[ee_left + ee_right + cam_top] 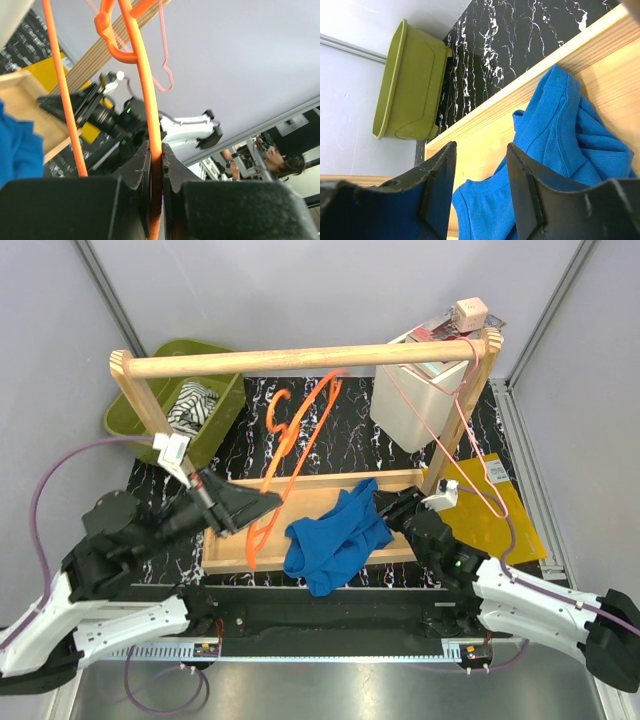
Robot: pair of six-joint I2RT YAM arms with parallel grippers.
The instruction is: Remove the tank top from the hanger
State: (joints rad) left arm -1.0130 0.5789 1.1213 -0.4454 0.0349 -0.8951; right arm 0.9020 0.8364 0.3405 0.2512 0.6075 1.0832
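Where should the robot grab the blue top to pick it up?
Probably the bunched-up corner of the tank top, coming from the right. That corner humps up against the wooden tray's far rim, closest to the open right tool. The rest lies lower.

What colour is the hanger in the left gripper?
Bright orange. The hanger shows best in the left wrist view, running up between the gripper's fingers.

Pale grey walls (300, 290), metal corner posts (105, 285). Black white-veined table (350, 430). On it: wooden rail (300, 360) on uprights, wooden tray (400, 477), olive bin (228, 410), yellow mat (500, 510).
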